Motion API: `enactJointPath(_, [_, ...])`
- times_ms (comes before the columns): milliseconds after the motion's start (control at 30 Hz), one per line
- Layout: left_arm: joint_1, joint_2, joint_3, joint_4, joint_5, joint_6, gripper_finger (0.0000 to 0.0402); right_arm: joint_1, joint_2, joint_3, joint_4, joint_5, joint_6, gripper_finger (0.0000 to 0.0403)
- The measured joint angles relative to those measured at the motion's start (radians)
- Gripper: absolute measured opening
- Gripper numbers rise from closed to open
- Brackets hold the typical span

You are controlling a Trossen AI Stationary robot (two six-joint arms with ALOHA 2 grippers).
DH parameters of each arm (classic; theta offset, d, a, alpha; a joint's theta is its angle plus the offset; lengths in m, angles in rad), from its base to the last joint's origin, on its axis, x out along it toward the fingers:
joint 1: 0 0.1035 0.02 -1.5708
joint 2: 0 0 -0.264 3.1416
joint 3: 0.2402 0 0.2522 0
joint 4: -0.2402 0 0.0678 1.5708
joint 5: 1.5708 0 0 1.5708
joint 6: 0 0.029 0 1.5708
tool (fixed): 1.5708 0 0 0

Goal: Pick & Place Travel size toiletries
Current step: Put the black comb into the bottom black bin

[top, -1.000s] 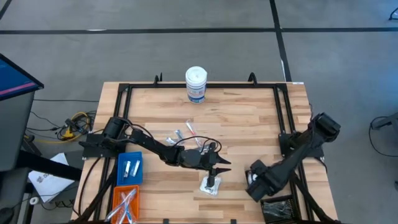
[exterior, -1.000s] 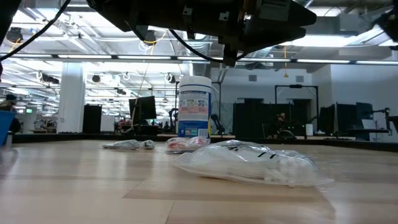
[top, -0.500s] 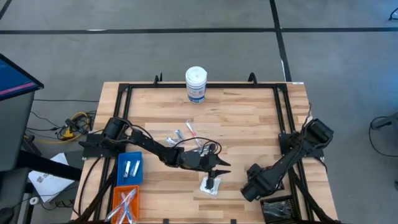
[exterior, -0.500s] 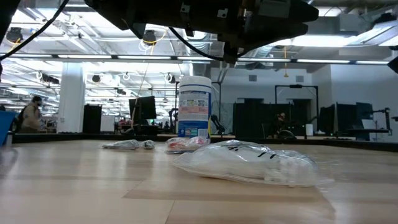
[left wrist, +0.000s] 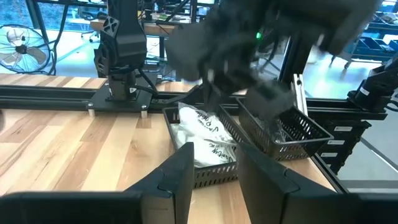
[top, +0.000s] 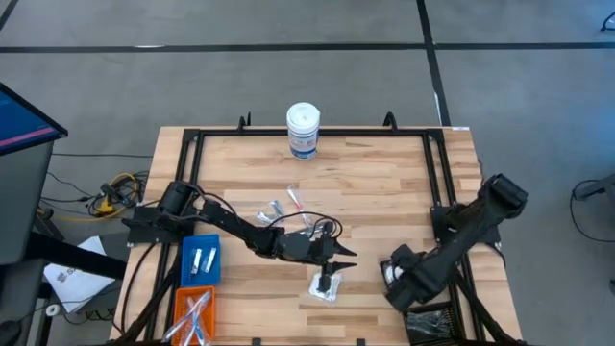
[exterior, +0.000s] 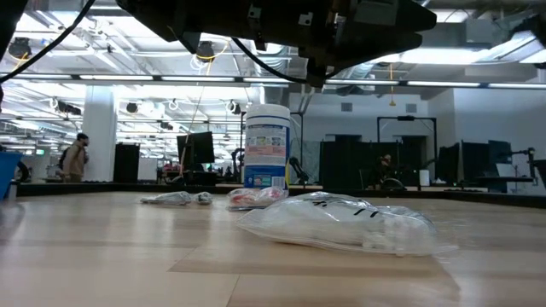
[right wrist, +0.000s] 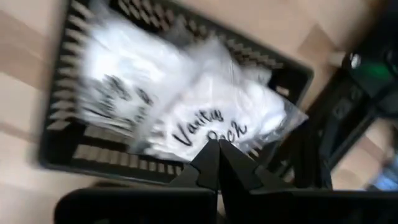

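Lying nearest the front edge of the table [top: 384, 183], low in the centre of the high view, is a clear packet [top: 325, 286] with white contents and black handwriting on it; in the low view the same packet [exterior: 341, 223] sits flat on the wood. The left gripper [top: 338, 258] hangs just above it, fingers spread apart and holding nothing. At the lower left of the frame a blue bin [top: 200, 260] holds small silver tubes, with an orange bin [top: 193, 315] of thin sticks below it. At the lower right the right gripper [top: 392, 276] hovers above a black bin [right wrist: 68, 124] of white packets [right wrist: 186, 106], its fingers pressed together, empty. Farther up, mid-table, loose small tubes and sticks [top: 288, 207] lie scattered. At the far edge stands a white canister [top: 303, 130].
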Motion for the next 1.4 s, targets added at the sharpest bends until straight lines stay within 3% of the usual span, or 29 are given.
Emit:
enactJointPath(167, [0.002,0.000,0.000,0.000,0.000,0.018,0.0114,0.036,-0.074,0.051,-0.001,0.213,0.039,0.0000])
enactJointPath(367, [0.002,0.000,0.000,-0.002,0.000,0.026,0.0114,0.047,-0.095,0.084,0.048,0.496,-0.054,0.0000])
enactJointPath(500, [0.004,0.000,0.000,-0.026,0.000,0.026,0.0114,0.027,-0.089,0.086,0.081,0.579,-0.202,0.0000])
enactJointPath(633, [0.006,0.000,0.000,-0.057,0.000,0.026,0.0114,-0.012,-0.086,0.085,0.066,0.594,-0.401,0.0000])
enactJointPath(833, [0.004,0.000,0.000,-0.093,-0.001,0.021,0.0114,-0.104,-0.086,0.083,0.129,0.887,-0.650,0.0000])
enactJointPath(900, [0.004,0.000,0.000,-0.102,-0.001,0.011,0.0114,-0.139,-0.086,0.082,0.204,0.932,-0.777,0.0000])
enactJointPath(1200, [0.004,0.000,-0.039,-0.116,-0.070,-0.027,0.0114,-0.257,-0.086,-0.028,0.575,0.912,-1.229,0.0000])
enactJointPath(1267, [0.006,0.000,-0.048,-0.115,-0.090,-0.031,0.0114,-0.280,-0.097,-0.074,0.673,0.842,-1.308,0.0000])
enactJointPath(1400, [0.006,0.000,-0.055,-0.116,-0.115,-0.031,0.0114,-0.346,-0.144,-0.189,0.988,0.604,-1.501,0.0000])
